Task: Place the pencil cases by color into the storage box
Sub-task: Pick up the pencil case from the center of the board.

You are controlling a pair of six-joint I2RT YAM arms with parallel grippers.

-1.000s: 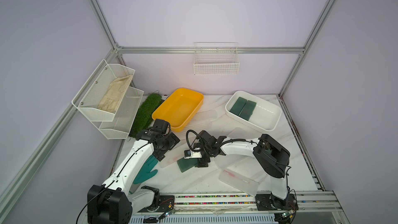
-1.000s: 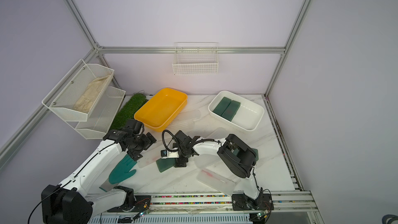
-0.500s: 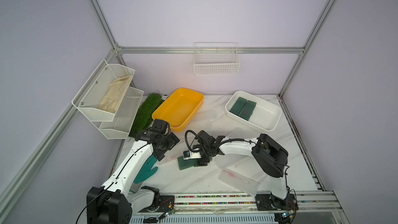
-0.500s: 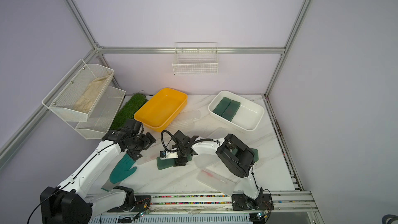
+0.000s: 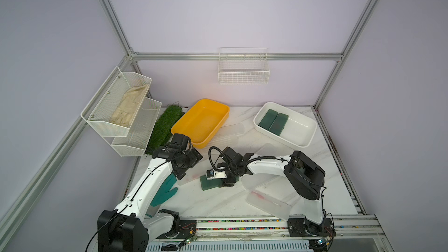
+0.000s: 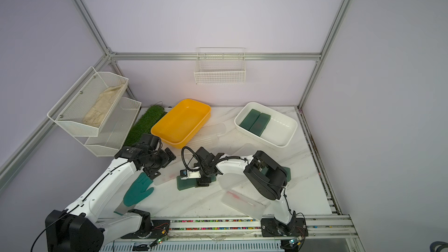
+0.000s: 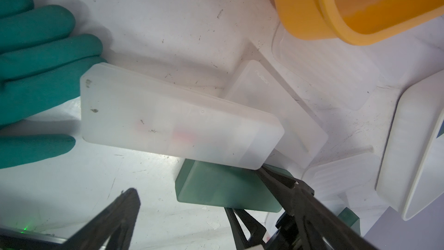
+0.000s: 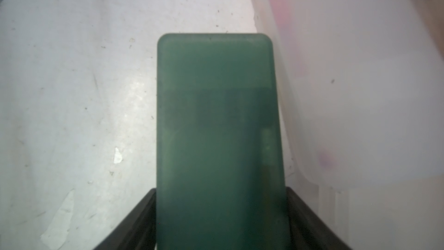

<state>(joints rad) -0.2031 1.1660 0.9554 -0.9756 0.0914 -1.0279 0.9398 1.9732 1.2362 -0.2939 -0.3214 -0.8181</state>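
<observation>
Clamping translucent dark-green flat plastic pencil case [image 8: 216, 128]: right end effector [image 5: 227, 182]; left end effector [image 7: 196, 179] gapes. Next, lift to white plastic storage box [image 5: 298, 132].

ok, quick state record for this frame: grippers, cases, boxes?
right gripper: shut on green case, jaws on its long sides
left gripper: open, above frosted case
white box: holds boxed green cases, two, side by side
yellow box: nothing visible inside
other green case: on table, partly hidden by right arm
front frosted case: on table near front rail
glove: teal, on table by left arm
</observation>
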